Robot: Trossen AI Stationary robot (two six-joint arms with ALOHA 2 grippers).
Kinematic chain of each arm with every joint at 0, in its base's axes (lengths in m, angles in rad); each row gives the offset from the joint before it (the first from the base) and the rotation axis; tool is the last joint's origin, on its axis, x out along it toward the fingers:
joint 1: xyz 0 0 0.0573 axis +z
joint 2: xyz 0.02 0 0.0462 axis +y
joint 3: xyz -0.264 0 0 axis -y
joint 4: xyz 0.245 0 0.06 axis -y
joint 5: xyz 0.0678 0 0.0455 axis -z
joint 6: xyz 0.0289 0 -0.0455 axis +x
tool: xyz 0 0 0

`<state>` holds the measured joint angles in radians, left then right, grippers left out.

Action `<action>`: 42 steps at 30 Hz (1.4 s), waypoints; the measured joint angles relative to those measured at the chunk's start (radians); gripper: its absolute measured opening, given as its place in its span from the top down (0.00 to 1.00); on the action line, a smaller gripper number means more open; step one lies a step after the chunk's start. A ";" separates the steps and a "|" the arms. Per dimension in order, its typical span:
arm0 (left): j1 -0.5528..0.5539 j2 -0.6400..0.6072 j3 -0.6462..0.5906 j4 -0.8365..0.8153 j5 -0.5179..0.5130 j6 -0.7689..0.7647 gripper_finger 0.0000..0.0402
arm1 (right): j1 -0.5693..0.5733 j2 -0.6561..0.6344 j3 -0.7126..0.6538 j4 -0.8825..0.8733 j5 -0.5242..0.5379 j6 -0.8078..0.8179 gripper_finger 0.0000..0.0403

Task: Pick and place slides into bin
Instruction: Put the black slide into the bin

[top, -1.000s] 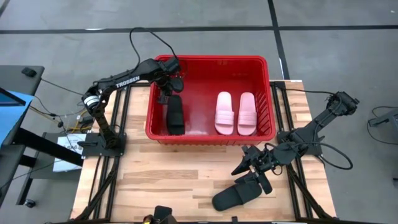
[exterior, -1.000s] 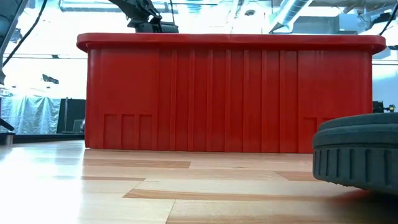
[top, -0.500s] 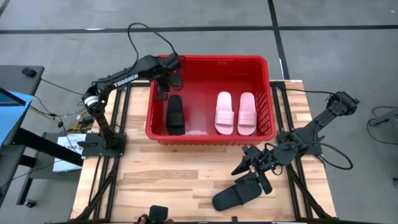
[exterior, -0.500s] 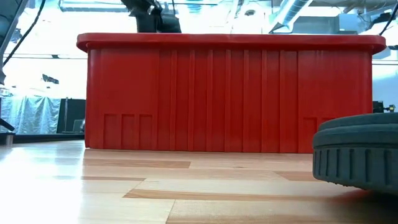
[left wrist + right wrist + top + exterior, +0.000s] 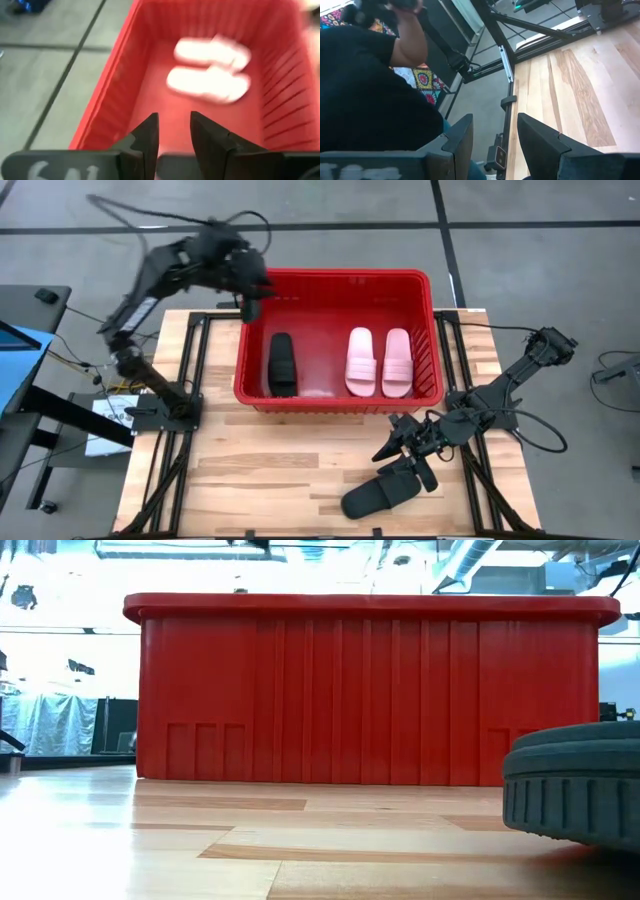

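Observation:
The red bin (image 5: 336,395) stands at the table's far middle. In it lie a black slide (image 5: 282,363) on the left and two pale pink slides (image 5: 379,361) side by side on the right, which also show in the left wrist view (image 5: 207,70). The second black slide (image 5: 383,493) lies on the table near the front right, and its sole shows in the low view (image 5: 575,785). My left gripper (image 5: 250,288) hangs high over the bin's far-left corner, open and empty (image 5: 174,125). My right gripper (image 5: 402,460) is open and empty (image 5: 495,130), just on the far side of the table's black slide.
The bin's front wall (image 5: 370,690) fills the low view. Bare wood (image 5: 260,470) lies in front of the bin on the left. A person in black (image 5: 370,90) stands beyond the table's near edge in the right wrist view.
My left gripper has risen out of the bin and swung toward its far-left corner, away from the black slide, which stays lying on the bin's floor. Its arm has folded upward.

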<state>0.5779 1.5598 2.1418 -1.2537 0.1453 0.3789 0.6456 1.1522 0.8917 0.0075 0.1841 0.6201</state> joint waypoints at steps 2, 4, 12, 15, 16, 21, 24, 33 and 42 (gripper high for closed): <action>-0.007 -0.046 0.000 0.011 0.053 -0.049 0.75 | 0.000 0.000 0.000 0.000 0.000 0.000 0.64; -0.017 -0.088 -0.001 0.008 0.092 -0.090 0.75 | 0.000 0.000 0.000 0.000 0.000 0.000 0.64; -0.087 -0.239 -0.041 -0.009 0.130 -0.201 0.75 | 0.000 0.000 0.000 0.000 0.000 0.000 0.64; -0.129 -0.316 -0.131 0.020 0.128 -0.236 0.75 | 0.000 0.000 0.000 0.000 0.000 0.000 0.64; -0.144 -0.344 -0.174 0.042 0.128 -0.257 0.75 | 0.000 0.000 0.000 0.000 0.000 0.000 0.64; -0.216 -0.501 -0.429 0.223 0.127 -0.368 0.75 | 0.000 0.000 0.000 0.000 0.000 0.000 0.64; -0.257 -0.597 -0.577 0.338 0.127 -0.460 0.75 | 0.000 0.000 0.000 0.000 0.000 -0.001 0.64; -0.388 -0.772 -0.830 0.579 0.073 -0.672 0.75 | -0.014 0.000 0.000 0.000 0.000 -0.001 0.64; -0.476 -0.779 -0.887 0.658 -0.060 -0.647 0.75 | -0.040 0.000 0.000 0.070 0.004 0.017 0.64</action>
<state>0.1018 0.7806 1.2552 -0.5961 0.0858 -0.2683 0.6054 1.1522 0.8917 0.0773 0.1877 0.6367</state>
